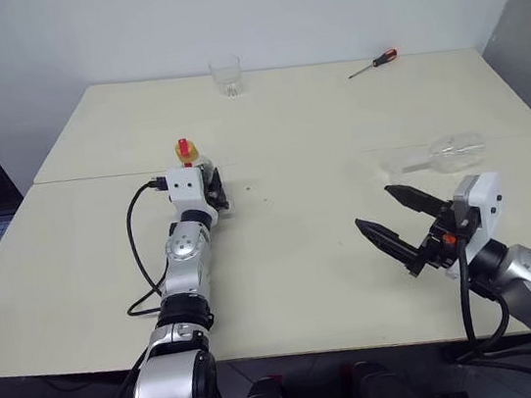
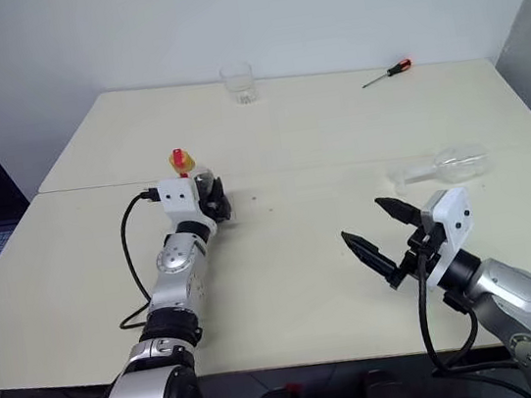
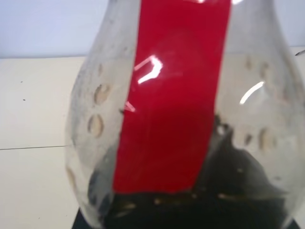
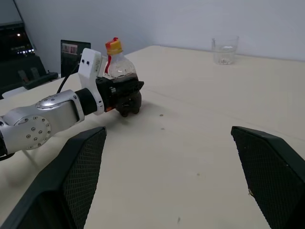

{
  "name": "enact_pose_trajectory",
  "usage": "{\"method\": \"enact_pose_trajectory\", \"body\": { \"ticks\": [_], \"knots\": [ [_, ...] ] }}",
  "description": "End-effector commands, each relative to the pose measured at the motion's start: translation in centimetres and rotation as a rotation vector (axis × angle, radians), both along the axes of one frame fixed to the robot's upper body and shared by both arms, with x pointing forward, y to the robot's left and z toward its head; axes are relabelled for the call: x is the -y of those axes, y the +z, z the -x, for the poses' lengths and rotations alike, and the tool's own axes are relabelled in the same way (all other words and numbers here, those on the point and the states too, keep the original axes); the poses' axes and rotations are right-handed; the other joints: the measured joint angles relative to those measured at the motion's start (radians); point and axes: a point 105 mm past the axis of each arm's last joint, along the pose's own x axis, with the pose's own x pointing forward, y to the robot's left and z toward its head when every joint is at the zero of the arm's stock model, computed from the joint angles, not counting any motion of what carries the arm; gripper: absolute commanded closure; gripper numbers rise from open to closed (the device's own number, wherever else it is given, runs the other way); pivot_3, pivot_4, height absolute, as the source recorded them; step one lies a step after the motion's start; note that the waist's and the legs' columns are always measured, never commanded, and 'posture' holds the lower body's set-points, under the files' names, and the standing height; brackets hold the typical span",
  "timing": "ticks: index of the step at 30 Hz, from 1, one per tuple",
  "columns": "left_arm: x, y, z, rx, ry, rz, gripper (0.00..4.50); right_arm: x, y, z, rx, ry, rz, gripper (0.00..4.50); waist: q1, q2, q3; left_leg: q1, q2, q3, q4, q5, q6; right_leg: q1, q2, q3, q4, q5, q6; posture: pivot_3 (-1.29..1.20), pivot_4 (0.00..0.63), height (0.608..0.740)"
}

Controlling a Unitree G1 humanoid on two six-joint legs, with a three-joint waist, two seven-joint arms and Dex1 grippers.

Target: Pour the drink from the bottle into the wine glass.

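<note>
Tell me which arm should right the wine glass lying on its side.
Right, probably. The wine glass lies on the table just beyond the right gripper, whose fingers stand wide apart and empty. The left gripper is at the bottle, far across the table.

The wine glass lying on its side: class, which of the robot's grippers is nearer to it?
Right. The right gripper hovers open just in front of the wine glass, without touching it. The left gripper is across the table, at the bottle.
</note>
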Motion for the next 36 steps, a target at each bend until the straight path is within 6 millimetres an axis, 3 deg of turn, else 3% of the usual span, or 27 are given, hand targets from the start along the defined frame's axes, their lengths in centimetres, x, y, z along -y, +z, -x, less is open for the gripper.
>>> {"method": "enact_pose_trajectory", "body": {
  "ticks": [1,4,36],
  "knots": [
    [0.1,1.8,-0.1,0.061,-0.01,0.009,1.37,-0.2,0.7,0.1,0.03,0.009,-0.012,0.0,0.0,0.0,0.0,0.0,0.0,0.0,0.0,0.0,0.0,0.0,0.0,0.0,0.0,0.0,0.0,0.0,0.15,0.74],
    [0.0,1.6,-0.1,0.049,-0.006,0.016,0.43,-0.3,0.6,0.1,0.029,0.008,-0.01,0.0,0.0,0.0,0.0,0.0,0.0,0.0,0.0,0.0,0.0,0.0,0.0,0.0,0.0,0.0,0.0,0.0,0.15,0.74],
    [-0.9,2.2,0.1,0.123,-0.003,-0.009,0.43,-0.2,0.6,-0.3,0.032,-0.014,-0.019,0.0,0.0,0.0,0.0,0.0,0.0,0.0,0.0,0.0,0.0,0.0,0.0,0.0,0.0,0.0,0.0,0.0,0.15,0.74]
  ]
}}
